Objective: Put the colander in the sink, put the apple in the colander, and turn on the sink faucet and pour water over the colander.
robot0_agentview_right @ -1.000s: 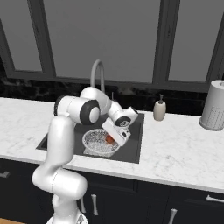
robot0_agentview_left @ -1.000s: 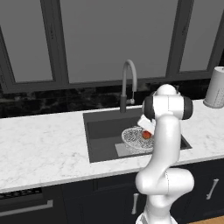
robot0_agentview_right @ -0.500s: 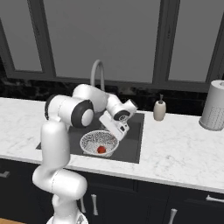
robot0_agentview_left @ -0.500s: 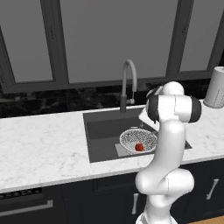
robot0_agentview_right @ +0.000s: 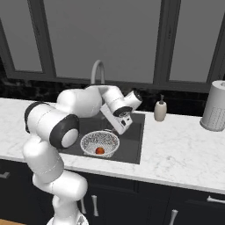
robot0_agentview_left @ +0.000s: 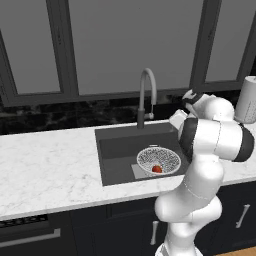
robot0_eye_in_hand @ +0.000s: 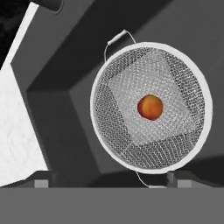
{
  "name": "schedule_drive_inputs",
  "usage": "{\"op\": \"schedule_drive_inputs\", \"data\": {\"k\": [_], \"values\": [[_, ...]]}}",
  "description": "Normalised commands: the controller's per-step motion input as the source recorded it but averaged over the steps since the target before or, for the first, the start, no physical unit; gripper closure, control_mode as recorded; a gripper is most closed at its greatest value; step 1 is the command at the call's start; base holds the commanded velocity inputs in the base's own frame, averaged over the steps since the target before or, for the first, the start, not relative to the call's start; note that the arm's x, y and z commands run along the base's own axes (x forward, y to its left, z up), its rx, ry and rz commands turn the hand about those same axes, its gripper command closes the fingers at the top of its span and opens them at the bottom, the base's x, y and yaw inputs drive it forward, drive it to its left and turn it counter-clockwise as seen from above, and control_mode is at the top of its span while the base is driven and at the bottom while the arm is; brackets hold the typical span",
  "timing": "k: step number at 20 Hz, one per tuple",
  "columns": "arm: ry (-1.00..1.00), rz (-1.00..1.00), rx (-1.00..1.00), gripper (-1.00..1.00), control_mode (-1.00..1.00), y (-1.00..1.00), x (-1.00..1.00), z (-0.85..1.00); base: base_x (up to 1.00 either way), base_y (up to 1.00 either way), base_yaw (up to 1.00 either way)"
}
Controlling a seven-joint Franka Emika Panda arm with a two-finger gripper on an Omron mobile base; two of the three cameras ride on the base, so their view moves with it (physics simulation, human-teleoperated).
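Note:
The white mesh colander (robot0_agentview_left: 158,161) sits in the dark grey sink (robot0_agentview_left: 117,150), right of its middle, over the lighter square at the bottom. The red apple (robot0_agentview_left: 157,169) lies inside the colander (robot0_agentview_right: 100,143), loose and touched by nothing. My gripper (robot0_agentview_right: 120,130) hangs open above the basin, just behind and to the right of the colander. In the hand view the apple (robot0_eye_in_hand: 150,107) rests at the colander's (robot0_eye_in_hand: 131,144) centre, far below my open gripper (robot0_eye_in_hand: 109,181), with nothing between the fingertips (robot0_eye_in_hand: 41,181). The grey gooseneck sink faucet (robot0_agentview_left: 146,95) stands behind the sink; no water runs.
White marble counter (robot0_agentview_left: 50,170) surrounds the sink. A small beige soap bottle (robot0_agentview_right: 160,110) stands right of the basin, and a paper towel roll (robot0_agentview_right: 214,112) stands at the far right. Dark windows and a black backsplash run behind.
My gripper opened and let the apple go; it dropped from the fingers into the colander. The hand then rose up and back from the colander.

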Motion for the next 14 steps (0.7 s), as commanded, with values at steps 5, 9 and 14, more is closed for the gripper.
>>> {"op": "schedule_drive_inputs", "data": {"k": [5,9,14], "values": [[-0.05,-0.40,0.03,-1.00,-1.00,-0.07,-0.60,0.45,0.00,0.00,0.00],[0.04,-0.47,0.20,-1.00,-1.00,-0.14,-0.38,0.44,0.00,0.00,0.00],[0.38,-0.23,0.19,-1.00,-1.00,-0.21,0.06,0.48,0.00,0.00,0.00]]}}
